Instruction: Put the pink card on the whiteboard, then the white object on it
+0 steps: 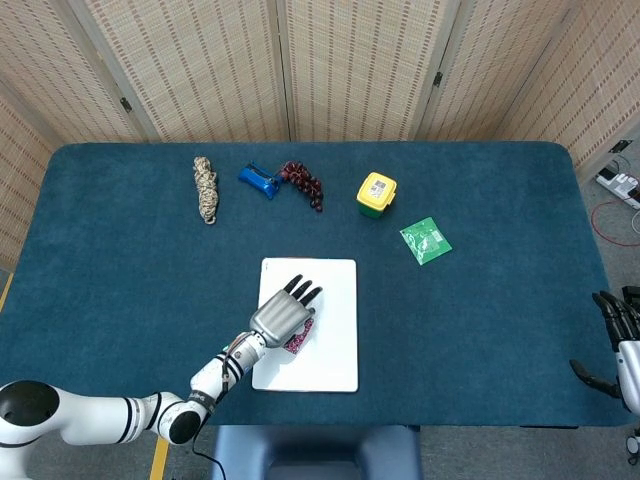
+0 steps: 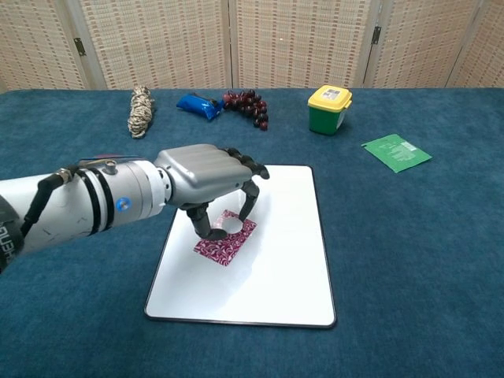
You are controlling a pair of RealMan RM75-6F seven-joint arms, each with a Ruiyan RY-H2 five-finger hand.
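Observation:
The whiteboard (image 1: 330, 350) (image 2: 276, 268) lies flat near the table's front edge. On its left half rests the pink patterned card (image 2: 220, 244) (image 1: 297, 340), partly covered in the head view by my left hand (image 1: 283, 314) (image 2: 206, 175). That hand hovers low over the card and pinches a small white round object (image 2: 231, 224) between thumb and a finger, right at the card's upper end. Whether the object touches the card I cannot tell. My right hand (image 1: 612, 340) hangs at the far right table edge, holding nothing, fingers apart.
Along the back of the table lie a coil of rope (image 1: 205, 188), a blue packet (image 1: 259, 179), dark grapes (image 1: 303, 183) and a yellow-lidded green tub (image 1: 376, 194). A green sachet (image 1: 425, 240) lies to the board's back right.

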